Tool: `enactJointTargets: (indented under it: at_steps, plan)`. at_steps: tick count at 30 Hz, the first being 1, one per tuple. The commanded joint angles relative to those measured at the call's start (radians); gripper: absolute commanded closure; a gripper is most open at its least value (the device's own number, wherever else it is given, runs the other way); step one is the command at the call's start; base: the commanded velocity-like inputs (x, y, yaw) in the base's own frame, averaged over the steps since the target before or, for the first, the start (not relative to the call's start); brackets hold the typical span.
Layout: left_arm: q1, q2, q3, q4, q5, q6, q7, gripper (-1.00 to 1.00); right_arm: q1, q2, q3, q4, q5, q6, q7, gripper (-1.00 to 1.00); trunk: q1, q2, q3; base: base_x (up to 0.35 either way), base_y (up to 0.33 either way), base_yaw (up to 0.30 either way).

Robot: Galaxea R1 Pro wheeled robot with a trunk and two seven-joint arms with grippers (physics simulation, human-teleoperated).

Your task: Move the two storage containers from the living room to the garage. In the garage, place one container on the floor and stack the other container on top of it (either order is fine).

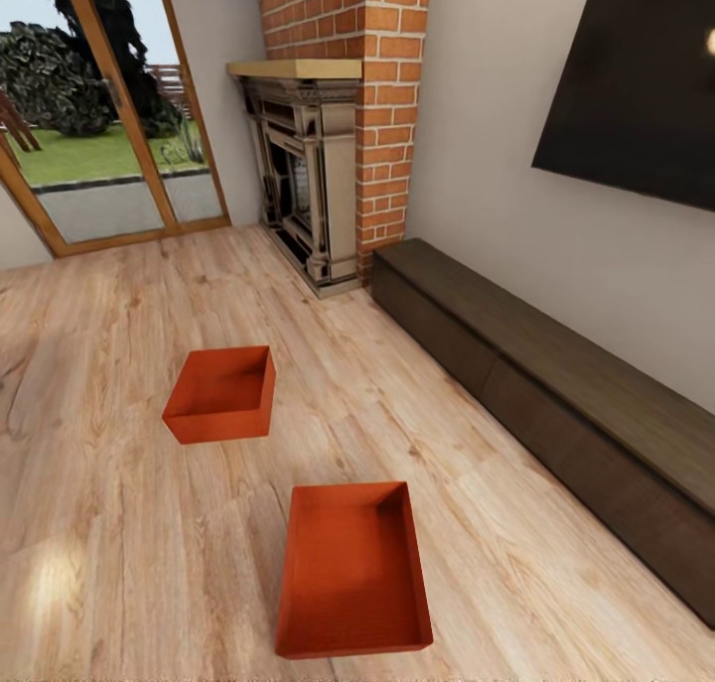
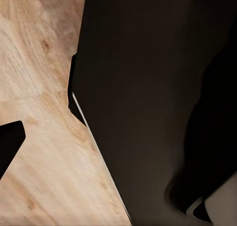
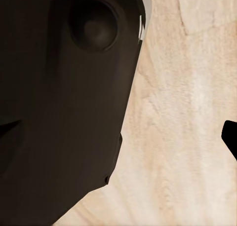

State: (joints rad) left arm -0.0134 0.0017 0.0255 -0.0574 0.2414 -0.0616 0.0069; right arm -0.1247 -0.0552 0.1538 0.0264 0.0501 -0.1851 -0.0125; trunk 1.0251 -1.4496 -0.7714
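Note:
Two storage containers stand apart on the light wood plank floor of the living room in the head view. The nearer container (image 1: 354, 571) is close in front of me, slightly right of centre, open side up and empty. The farther container (image 1: 222, 393) sits further off to the left, also empty. In the left wrist view a dark fingertip (image 2: 9, 146) pokes in at the edge over the planks, beside my dark body. A dark fingertip (image 3: 231, 138) likewise shows at the edge of the right wrist view. Neither wrist view shows how the jaws stand.
A brick fireplace (image 1: 316, 156) stands at the far middle, with glazed wooden doors (image 1: 99, 116) to its left. A long low dark cabinet (image 1: 556, 384) runs along the right wall under a wall-mounted black screen (image 1: 636, 86). Wood floor (image 1: 99, 523) stretches around both containers.

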Motion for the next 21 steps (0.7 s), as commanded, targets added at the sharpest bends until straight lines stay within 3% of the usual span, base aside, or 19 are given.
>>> enactJointTargets:
  at_steps: [1, 21]
  plan:
    - [0.000, 0.000, 0.002, 0.001, 0.002, -0.003, 0.001, -1.00, -0.001, 0.000, 0.003, 0.003, 0.005, -0.005, -0.001, -1.00, 0.000, 0.000, -0.002, 0.000, 0.000, 0.000]
    - [0.000, 0.000, 0.002, 0.001, 0.001, -0.003, 0.001, -1.00, -0.001, 0.003, 0.003, 0.003, 0.005, -0.005, -0.001, -1.00, 0.000, 0.000, -0.034, 0.000, 0.000, 0.000]
